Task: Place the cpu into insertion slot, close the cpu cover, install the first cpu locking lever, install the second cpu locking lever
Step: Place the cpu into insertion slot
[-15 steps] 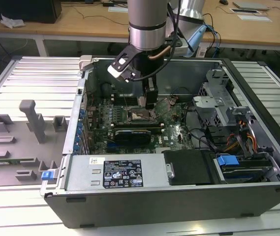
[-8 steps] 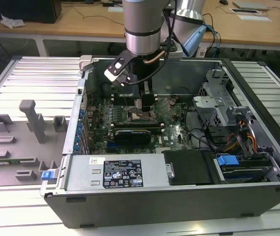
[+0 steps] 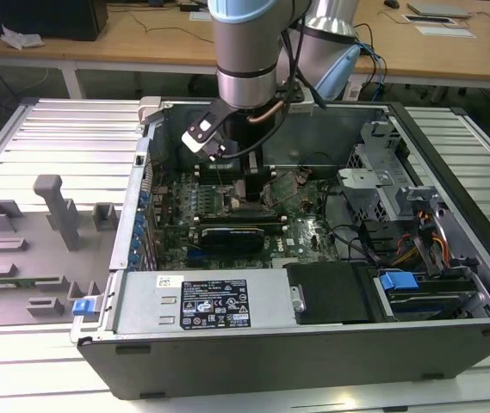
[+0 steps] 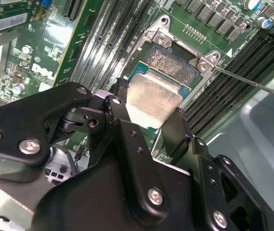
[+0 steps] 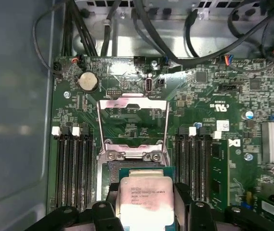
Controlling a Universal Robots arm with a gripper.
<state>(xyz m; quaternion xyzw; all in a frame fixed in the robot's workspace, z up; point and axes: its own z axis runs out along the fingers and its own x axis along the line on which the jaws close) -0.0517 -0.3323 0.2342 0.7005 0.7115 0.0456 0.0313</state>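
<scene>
Here the gripper (image 5: 145,204) pinches the cpu (image 5: 144,192) by two opposite edges, one black finger (image 5: 109,204) on each side, silvery lid facing up. In the second wrist view the cpu (image 4: 152,96) hangs tilted over the near part of the insertion slot (image 4: 171,65), whose glinting contact grid lies bare beyond the chip. I cannot tell whether the chip touches the slot.

Just past the slot, in the first wrist view, the cpu cover (image 5: 101,122) stands swung open, and green board shows through its window. A thin metal lever (image 4: 250,83) juts from one slot corner across the memory slots (image 4: 223,89).

In the exterior view the gripper (image 3: 249,182) reaches into the open computer case (image 3: 227,361), over the motherboard (image 3: 309,228). A black card (image 3: 236,234) lies at six o'clock of the gripper. At nine o'clock of the case sits a grey fixture tray (image 3: 21,258), and at twelve o'clock, farthest off, stand wooden desks (image 3: 141,34).
</scene>
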